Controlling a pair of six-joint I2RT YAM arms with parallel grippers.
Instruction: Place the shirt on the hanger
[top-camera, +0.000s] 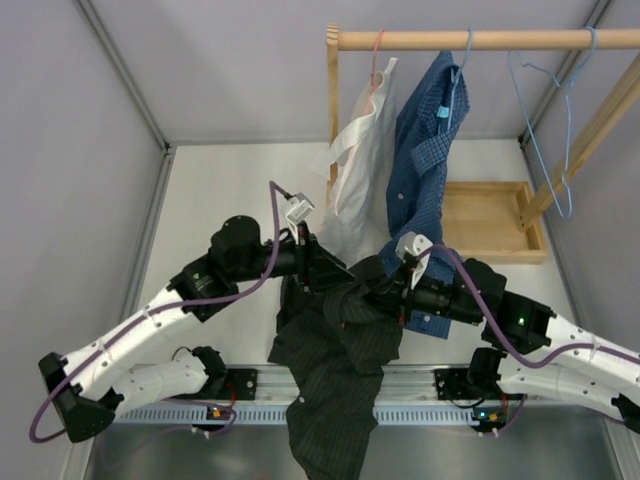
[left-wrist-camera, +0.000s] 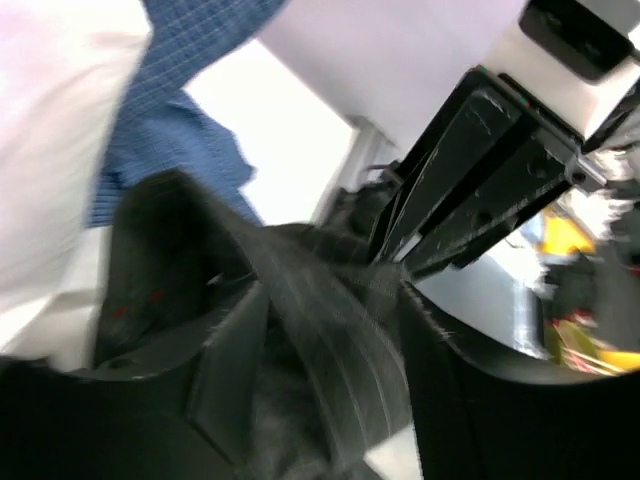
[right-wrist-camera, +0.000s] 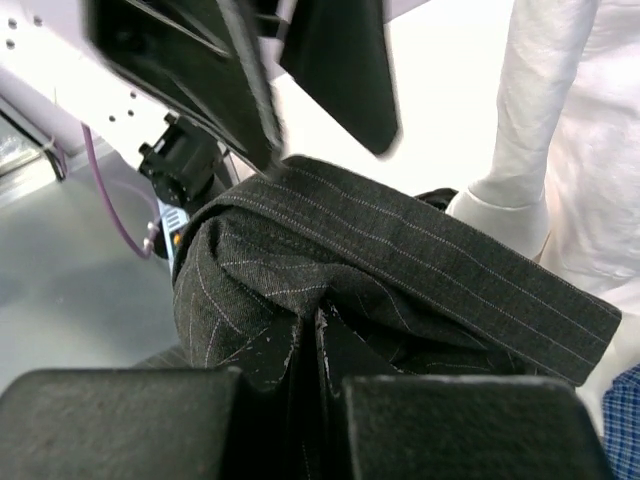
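The dark pinstriped shirt (top-camera: 340, 350) hangs bunched between my two grippers at the table's middle, and its lower part drapes over the front edge. My right gripper (right-wrist-camera: 308, 325) is shut on a fold of the shirt (right-wrist-camera: 400, 250). My left gripper (left-wrist-camera: 335, 300) is open, with a band of the shirt (left-wrist-camera: 330, 340) lying between its spread fingers. In the top view the left gripper (top-camera: 325, 268) and right gripper (top-camera: 388, 283) face each other closely. An empty light-blue wire hanger (top-camera: 545, 140) hangs on the rail at the far right.
A wooden rack with a rail (top-camera: 500, 40) and a base tray (top-camera: 490, 220) stands at the back right. A white shirt (top-camera: 360, 160) on a pink hanger and a blue checked shirt (top-camera: 425, 150) hang from it, just behind the grippers.
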